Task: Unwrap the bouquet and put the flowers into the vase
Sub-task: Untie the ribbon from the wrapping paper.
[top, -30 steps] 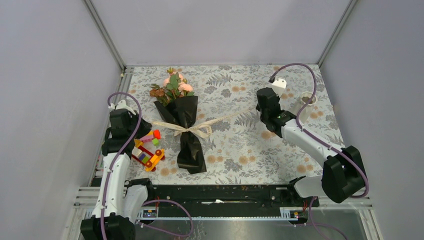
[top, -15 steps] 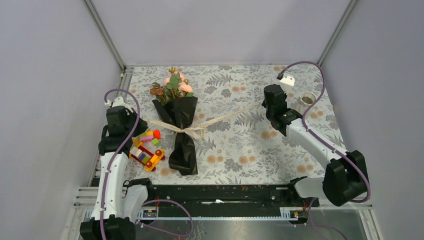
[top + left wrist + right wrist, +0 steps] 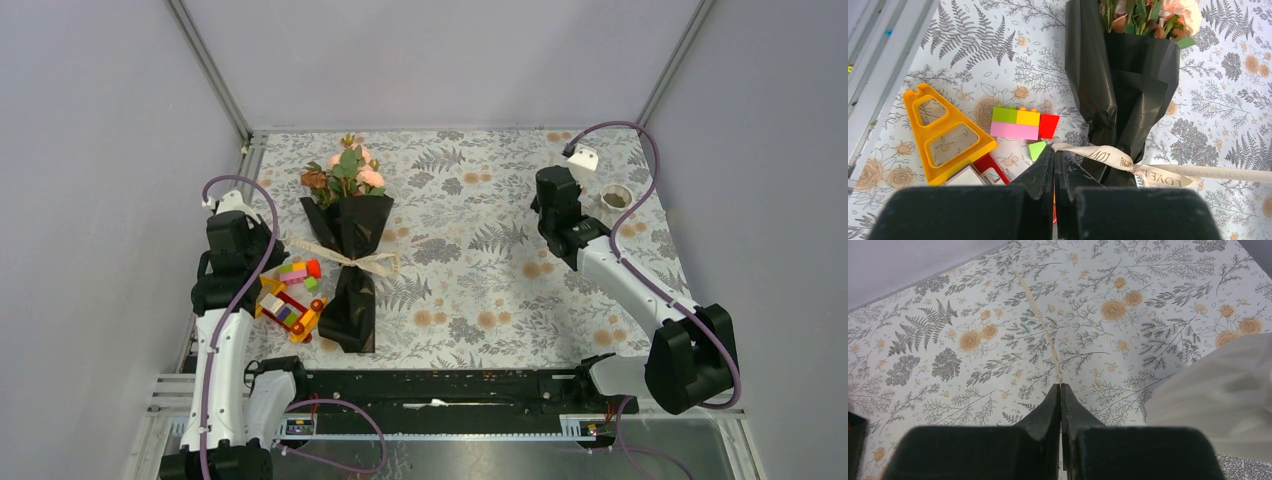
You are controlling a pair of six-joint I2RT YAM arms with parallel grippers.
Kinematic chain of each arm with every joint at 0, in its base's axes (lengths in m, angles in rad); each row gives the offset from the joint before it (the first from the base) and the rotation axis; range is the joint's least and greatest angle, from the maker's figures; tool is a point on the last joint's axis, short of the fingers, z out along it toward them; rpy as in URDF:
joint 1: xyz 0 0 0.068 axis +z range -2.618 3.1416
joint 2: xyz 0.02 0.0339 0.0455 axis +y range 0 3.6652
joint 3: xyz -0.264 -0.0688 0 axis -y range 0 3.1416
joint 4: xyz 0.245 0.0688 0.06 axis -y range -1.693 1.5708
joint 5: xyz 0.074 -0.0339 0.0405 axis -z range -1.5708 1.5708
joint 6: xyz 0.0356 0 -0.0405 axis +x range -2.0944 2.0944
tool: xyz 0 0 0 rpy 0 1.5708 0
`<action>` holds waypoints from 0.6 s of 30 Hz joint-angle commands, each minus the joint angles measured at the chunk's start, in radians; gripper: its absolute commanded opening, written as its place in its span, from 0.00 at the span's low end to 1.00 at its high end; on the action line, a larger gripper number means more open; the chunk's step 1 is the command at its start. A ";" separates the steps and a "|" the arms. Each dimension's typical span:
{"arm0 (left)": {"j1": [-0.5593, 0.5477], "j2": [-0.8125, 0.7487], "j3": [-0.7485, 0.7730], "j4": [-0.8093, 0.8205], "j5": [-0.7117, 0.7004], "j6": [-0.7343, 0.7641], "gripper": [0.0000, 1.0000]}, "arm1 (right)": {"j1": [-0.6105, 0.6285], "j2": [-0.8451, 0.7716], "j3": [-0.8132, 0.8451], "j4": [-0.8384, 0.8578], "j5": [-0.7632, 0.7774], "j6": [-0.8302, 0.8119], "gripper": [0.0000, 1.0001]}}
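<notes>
Ribbon (image 3: 1093, 151): cream, printed "LOVE" — round bouquet (image 3: 1128, 85)
Left pincer (image 3: 1054, 150): clamped on one end
Right pincer (image 3: 1060, 387): clamped on the other

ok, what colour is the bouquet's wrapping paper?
Glossy black. The wrapping paper shows best in the left wrist view.

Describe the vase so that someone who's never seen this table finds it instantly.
On the floral-patterned table, look to the far right corner. The vase stands there: small, white, round-mouthed, unlike the black-wrapped bouquet and toy blocks at left.
</notes>
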 commanded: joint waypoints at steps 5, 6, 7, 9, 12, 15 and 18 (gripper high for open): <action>0.008 -0.032 0.071 0.007 -0.065 0.057 0.00 | -0.018 -0.034 0.050 0.006 0.015 -0.012 0.00; 0.008 -0.032 0.072 0.005 -0.069 0.060 0.00 | -0.019 -0.034 0.050 0.006 0.015 -0.012 0.00; 0.009 -0.033 0.073 0.002 -0.072 0.061 0.00 | -0.020 -0.035 0.050 0.006 0.015 -0.012 0.00; 0.008 -0.035 0.073 0.000 -0.077 0.066 0.00 | -0.022 -0.034 0.050 0.006 0.015 -0.015 0.00; 0.009 -0.031 0.074 -0.006 -0.084 0.075 0.00 | -0.027 -0.035 0.051 0.005 0.015 -0.015 0.00; 0.009 -0.025 0.075 -0.009 -0.071 0.082 0.00 | -0.029 -0.035 0.052 0.006 0.016 -0.018 0.00; 0.008 -0.019 0.070 -0.009 -0.045 0.082 0.00 | -0.034 -0.036 0.056 0.005 0.017 -0.020 0.00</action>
